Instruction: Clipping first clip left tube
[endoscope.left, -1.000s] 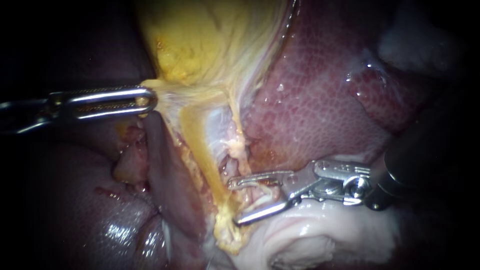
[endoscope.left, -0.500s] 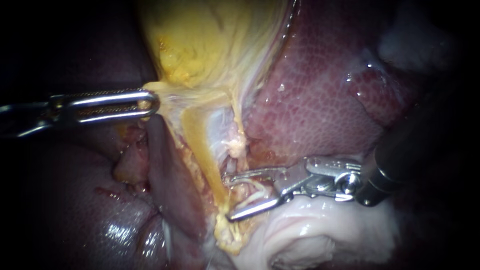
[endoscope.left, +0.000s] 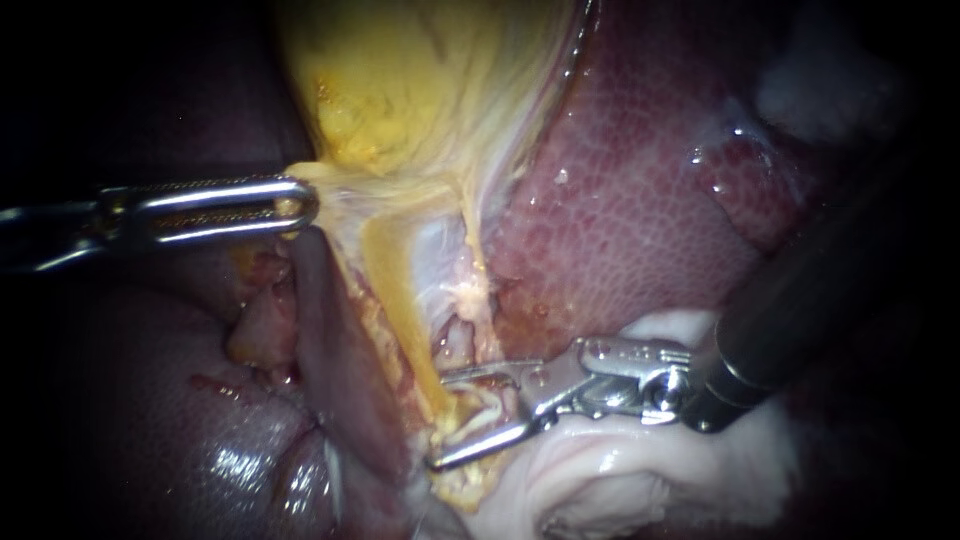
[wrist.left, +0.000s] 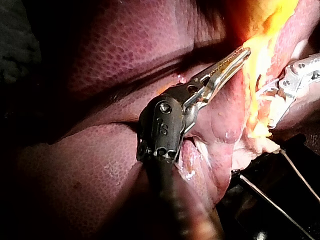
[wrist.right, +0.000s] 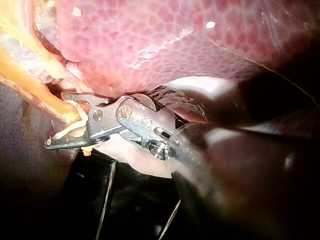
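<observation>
Waxy yellow tube (endoscope.left: 395, 280) within forked steel right instrument (endoscope.left: 438, 420), below lumpy gallbladder (endoscope.left: 400, 80).

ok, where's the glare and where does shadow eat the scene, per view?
Endoscope view: small wet glints on the liver; the edges and corners sit in deep shadow. Left wrist view: the yellow tissue is washed out by light and the rest is dim. Right wrist view: bright glints on the well-lit liver; much else is dark.

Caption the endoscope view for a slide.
Right instrument open astride the left tube; left instrument grips the gallbladder.
</observation>
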